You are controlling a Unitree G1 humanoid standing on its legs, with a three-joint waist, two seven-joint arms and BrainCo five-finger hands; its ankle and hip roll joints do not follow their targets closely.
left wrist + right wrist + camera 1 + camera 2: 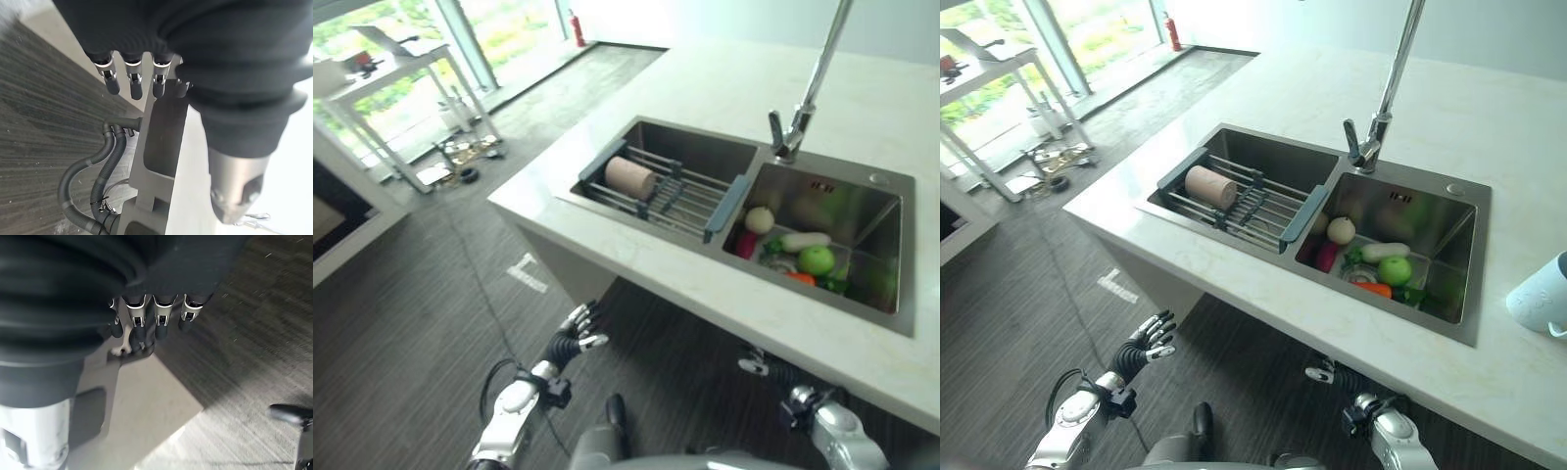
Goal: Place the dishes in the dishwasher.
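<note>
Two basins make up the steel sink [1464,294] set into the pale desk [1489,108], and everything else is placed from it. Across the basin on the robot's left lies a grey wire rack [1263,211], and on that rack rests a tan cylindrical cup [1209,186], lying on its side. The basin on the right holds a heap of produce: a green apple [1395,270], a pale long vegetable [1386,251], a round whitish one [1340,230] and an orange carrot [1378,290]. A tall tap [1383,98] rises from the desk just behind the divider between the basins. On the desk well to the right of the sink stands a pale blue mug [1540,297].

Both hands hang below the desk edge in front of the sink, over the dark floor [1009,313]. The left hand [1148,341] has its fingers relaxed and spread, holding nothing. The right hand [1327,372] likewise has loose, straight fingers and is empty.
</note>
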